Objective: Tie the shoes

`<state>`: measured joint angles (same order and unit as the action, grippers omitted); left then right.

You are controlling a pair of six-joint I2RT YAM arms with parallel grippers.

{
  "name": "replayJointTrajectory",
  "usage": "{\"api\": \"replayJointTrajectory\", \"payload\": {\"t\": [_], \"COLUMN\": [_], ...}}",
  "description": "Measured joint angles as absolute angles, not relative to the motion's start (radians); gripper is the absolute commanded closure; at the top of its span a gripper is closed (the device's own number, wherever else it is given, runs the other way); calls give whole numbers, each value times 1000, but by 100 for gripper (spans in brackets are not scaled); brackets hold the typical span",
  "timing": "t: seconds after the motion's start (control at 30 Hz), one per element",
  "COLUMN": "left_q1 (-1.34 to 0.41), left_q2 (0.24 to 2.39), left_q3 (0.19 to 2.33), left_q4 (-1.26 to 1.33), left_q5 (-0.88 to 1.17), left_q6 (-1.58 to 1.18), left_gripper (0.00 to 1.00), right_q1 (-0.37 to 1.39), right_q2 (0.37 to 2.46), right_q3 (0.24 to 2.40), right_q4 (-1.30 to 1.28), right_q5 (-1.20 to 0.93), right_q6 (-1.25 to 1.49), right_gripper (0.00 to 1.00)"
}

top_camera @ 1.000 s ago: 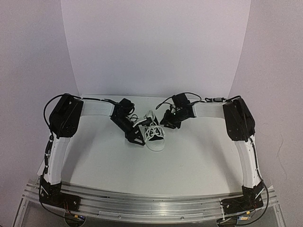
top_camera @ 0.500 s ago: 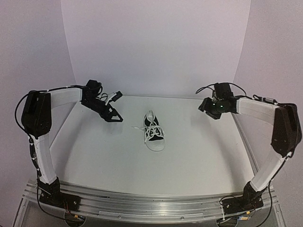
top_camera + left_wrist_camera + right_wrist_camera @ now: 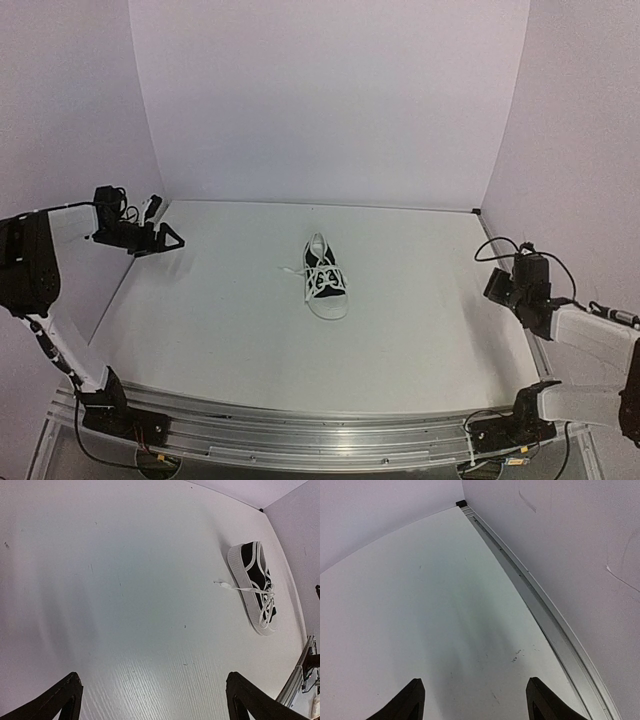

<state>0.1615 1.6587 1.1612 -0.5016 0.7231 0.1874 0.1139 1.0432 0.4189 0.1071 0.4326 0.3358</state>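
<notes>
1. The black canvas sneaker is sitting upright near the middle of the white table. Its toe cap is pointing toward the arm bases and its heel toward the back wall.
2. One white lace end is trailing onto the table on the left arm's side. I am not making out whether a knot is there.
3. The left gripper is hanging over the table's left edge, well apart from the sneaker. Its jaws are standing wide apart and holding nothing.
4. The right gripper is hanging beside the metal rail at the right edge. Its jaws are also apart, with nothing between them.
</notes>
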Motion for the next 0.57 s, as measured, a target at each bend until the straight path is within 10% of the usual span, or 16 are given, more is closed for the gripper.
{"api": "replayJointTrajectory", "payload": {"t": [0.57], "left_q1": [184], "left_q2": [1509], "left_q3": [852], "left_q4": [-282], "left_q5": [502], "left_q6": [-153], "left_gripper": [0], "right_q1": [114], "right_q2": [1271], "right_q3": [274], "right_q4": [565], "right_q5": [452], "right_q6": [188], "right_gripper": [29]}}
